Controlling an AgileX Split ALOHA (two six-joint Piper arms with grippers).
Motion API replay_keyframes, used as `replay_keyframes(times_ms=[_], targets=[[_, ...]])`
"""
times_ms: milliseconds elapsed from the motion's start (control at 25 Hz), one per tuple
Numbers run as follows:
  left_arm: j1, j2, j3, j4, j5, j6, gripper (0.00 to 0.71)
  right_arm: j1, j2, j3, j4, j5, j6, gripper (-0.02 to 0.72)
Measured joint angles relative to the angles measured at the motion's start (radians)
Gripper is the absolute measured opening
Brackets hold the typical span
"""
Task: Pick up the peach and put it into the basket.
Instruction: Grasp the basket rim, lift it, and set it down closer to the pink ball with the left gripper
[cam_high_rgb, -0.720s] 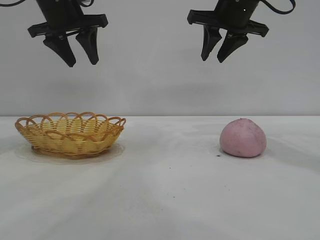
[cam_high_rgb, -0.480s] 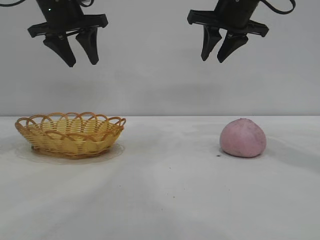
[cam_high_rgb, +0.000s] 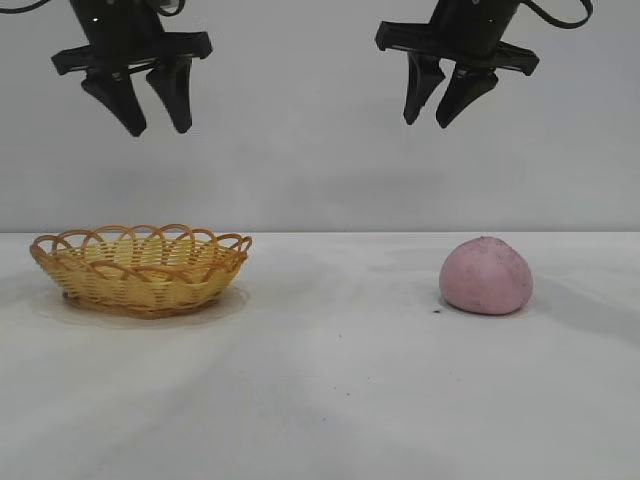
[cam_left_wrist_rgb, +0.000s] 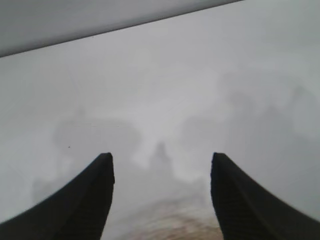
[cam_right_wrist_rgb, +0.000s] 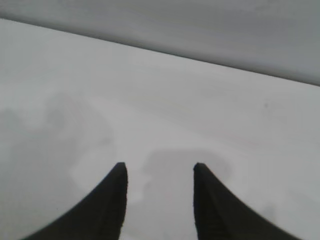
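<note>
Your peach (cam_high_rgb: 486, 276) sits on the table (cam_high_rgb: 330, 390) at the right of the exterior view, upright on its flat side with the pointed top up, touching nothing else. The basket (cam_high_rgb: 140, 268) is well apart from it at the left, standing level, and as far as that low angle lets you see, nothing rises above its looped rim.

Your right gripper (cam_high_rgb: 439, 118) hangs high above the table, a little to the left of the peach and well clear of it. Its fingers are parted by a modest gap and hold nothing; in the right wrist view (cam_right_wrist_rgb: 159, 172) you see only bare table between the two dark tips.

Your left gripper (cam_high_rgb: 157, 128) hangs just as high over the basket, fingers spread somewhat wider than the right's and likewise empty. In the left wrist view (cam_left_wrist_rgb: 162, 162) the tips frame bare table, and a blurred tan patch at the picture's edge between them is probably the basket's rim (cam_left_wrist_rgb: 172, 231).
</note>
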Motion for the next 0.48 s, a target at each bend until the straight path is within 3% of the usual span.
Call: replay_keyframes(times_ms=[200, 440, 480], targets=[[0.000, 0.058, 0.000, 0.002, 0.079, 0.026, 0.421, -0.002, 0.000, 0.000, -0.003, 0.034, -0.015, 0.274], [0.002, 0.070, 0.050, 0.008, 0.092, 0.050, 0.421, -0.004, 0.000, 0.000, -0.005, 0.041, -0.024, 0.274], [0.006, 0.070, 0.060, 0.001, 0.090, 0.056, 0.366, -0.004, 0.000, 0.000, -0.005, 0.041, -0.025, 0.274]])
